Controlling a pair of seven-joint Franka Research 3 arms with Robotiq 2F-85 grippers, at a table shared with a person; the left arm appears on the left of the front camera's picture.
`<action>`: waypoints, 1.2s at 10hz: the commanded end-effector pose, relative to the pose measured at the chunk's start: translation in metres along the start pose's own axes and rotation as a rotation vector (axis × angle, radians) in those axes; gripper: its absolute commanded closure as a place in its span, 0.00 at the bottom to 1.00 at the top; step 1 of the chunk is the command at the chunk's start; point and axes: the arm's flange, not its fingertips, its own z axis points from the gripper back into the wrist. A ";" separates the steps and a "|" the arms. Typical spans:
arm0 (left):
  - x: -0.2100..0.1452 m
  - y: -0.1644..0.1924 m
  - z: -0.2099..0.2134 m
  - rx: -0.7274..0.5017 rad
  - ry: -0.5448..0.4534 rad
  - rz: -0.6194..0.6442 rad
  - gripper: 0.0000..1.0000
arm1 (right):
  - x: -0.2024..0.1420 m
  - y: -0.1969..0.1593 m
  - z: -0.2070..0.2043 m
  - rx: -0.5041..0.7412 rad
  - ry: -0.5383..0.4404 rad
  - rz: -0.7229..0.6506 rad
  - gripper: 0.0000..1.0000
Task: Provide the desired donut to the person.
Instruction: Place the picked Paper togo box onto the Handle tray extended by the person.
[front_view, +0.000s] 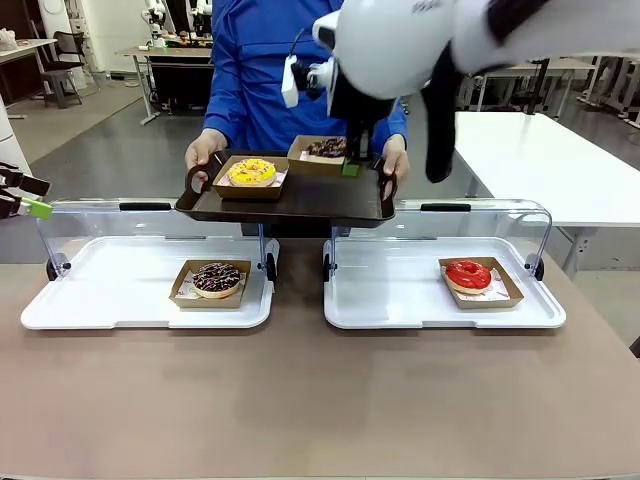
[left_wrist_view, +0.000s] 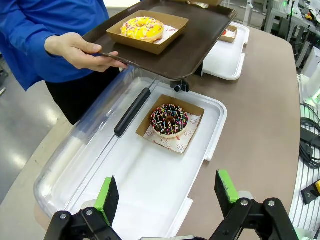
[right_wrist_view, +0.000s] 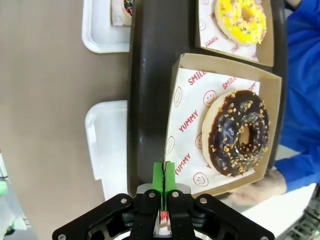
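Observation:
The person (front_view: 250, 70) in blue stands across the table and holds a dark brown tray (front_view: 300, 200) by both handles. On it lies a yellow donut (front_view: 252, 171) in a cardboard box, and just above the tray is a chocolate donut with nut bits (right_wrist_view: 239, 132) in a second box (right_wrist_view: 187, 100). My right gripper (right_wrist_view: 164, 172) reaches over the tray. Its green pads are shut on that second box's near edge, and the box is still being lowered onto the tray. My left gripper (left_wrist_view: 167, 195) hangs open over the left white tray (left_wrist_view: 150, 190), holding nothing.
A chocolate sprinkle donut (front_view: 216, 278) sits boxed on the left white tray (front_view: 120, 290). A red donut (front_view: 468, 274) sits boxed on the right white tray (front_view: 400, 290). Clear lids stand open behind both. The person's hand (left_wrist_view: 80, 50) grips the brown tray's edge.

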 end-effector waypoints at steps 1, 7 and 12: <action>-0.001 0.000 0.001 -0.002 -0.022 0.001 0.00 | 0.006 -0.011 -0.020 -0.047 0.015 -0.011 0.99; -0.001 0.000 0.001 -0.002 -0.022 0.001 0.00 | -0.012 -0.034 -0.070 -0.064 0.046 -0.016 0.42; -0.001 0.000 0.001 -0.002 -0.022 0.001 0.00 | -0.023 -0.036 -0.049 -0.052 0.025 -0.008 0.14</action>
